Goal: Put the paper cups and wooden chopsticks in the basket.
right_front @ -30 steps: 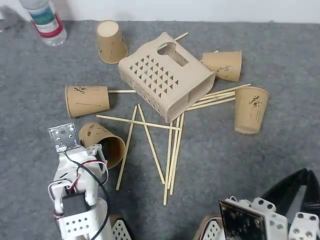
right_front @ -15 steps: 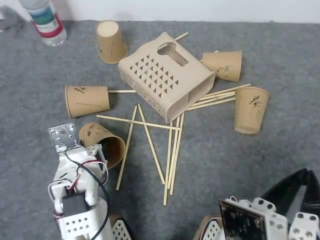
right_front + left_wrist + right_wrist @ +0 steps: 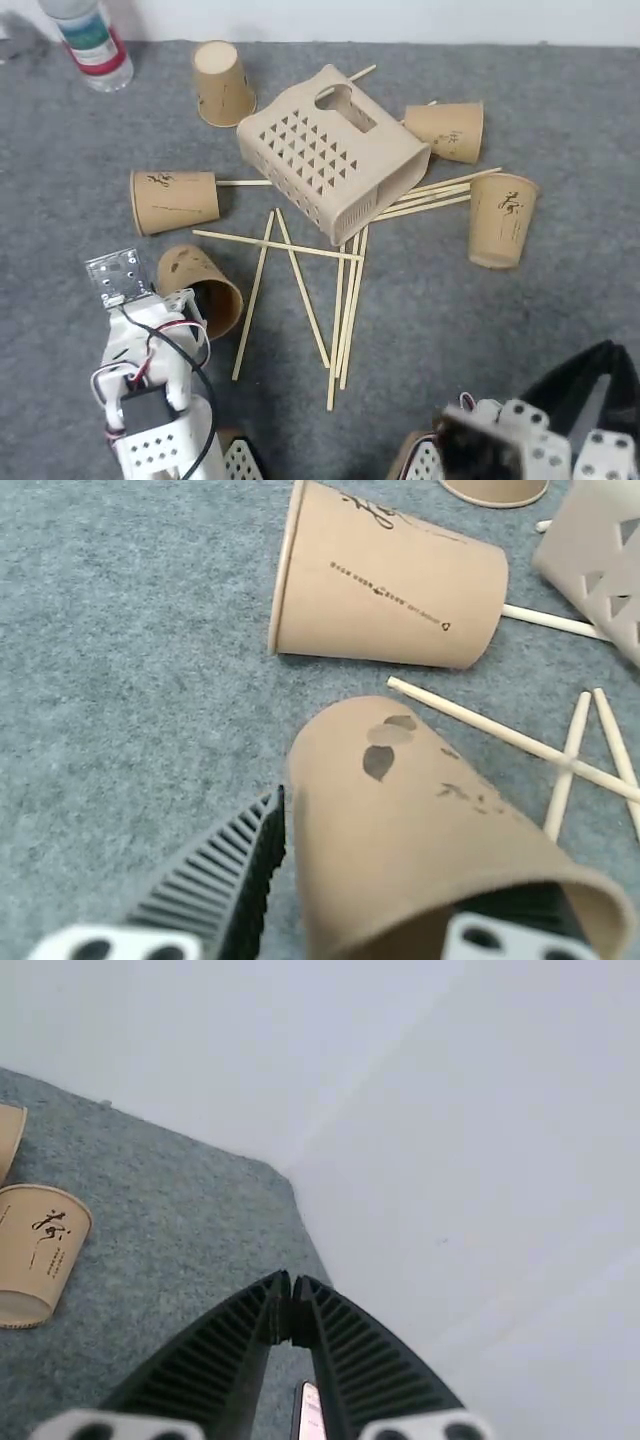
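We are straddling the nearest paper cup [image 3: 420,810], lying sideways by the table's [image 3: 560,330] near-left corner, with our left gripper [image 3: 392,865] spread wide; our right gripper [image 3: 291,1310] is pressing its jaws together; chopsticks [image 3: 302,285] are lying scattered before the tipped basket [image 3: 335,150]

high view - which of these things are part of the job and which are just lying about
Part of the job:
- five paper cups
- wooden chopsticks, scattered around the basket
- basket

Just lying about:
- plastic bottle, at the far edge of the mat
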You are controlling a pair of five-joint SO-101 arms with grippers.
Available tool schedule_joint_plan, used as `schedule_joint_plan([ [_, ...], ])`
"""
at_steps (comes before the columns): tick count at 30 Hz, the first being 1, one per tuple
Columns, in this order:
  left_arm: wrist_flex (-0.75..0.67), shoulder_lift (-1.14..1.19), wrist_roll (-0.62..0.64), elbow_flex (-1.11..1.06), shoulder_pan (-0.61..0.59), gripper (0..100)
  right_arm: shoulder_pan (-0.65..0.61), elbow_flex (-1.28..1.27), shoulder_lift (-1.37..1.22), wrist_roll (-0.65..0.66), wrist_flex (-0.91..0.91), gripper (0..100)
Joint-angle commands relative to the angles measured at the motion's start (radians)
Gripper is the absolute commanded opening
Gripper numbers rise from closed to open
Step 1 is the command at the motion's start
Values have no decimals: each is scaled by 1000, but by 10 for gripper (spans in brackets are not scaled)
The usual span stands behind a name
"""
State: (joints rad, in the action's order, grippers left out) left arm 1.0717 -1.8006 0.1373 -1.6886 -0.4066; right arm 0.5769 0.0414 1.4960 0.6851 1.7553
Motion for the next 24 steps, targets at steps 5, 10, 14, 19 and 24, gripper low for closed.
schedule_joint_plan([
  [5, 3, -23, 2, 5, -9, 255, 13, -5, 44, 8, 8, 10],
  [10, 3, -23, 2, 5, -9, 254, 13, -5, 35, 8, 8, 10],
  [14, 5, -23, 2, 5, -9, 254, 13, -5, 36, 8, 8, 10],
  [19, 5, -23, 2, 5, -9, 254, 13, -5, 36, 8, 8, 10],
  [24, 5, -23, 2, 5, -8, 254, 13, -5, 36, 8, 8, 10],
])
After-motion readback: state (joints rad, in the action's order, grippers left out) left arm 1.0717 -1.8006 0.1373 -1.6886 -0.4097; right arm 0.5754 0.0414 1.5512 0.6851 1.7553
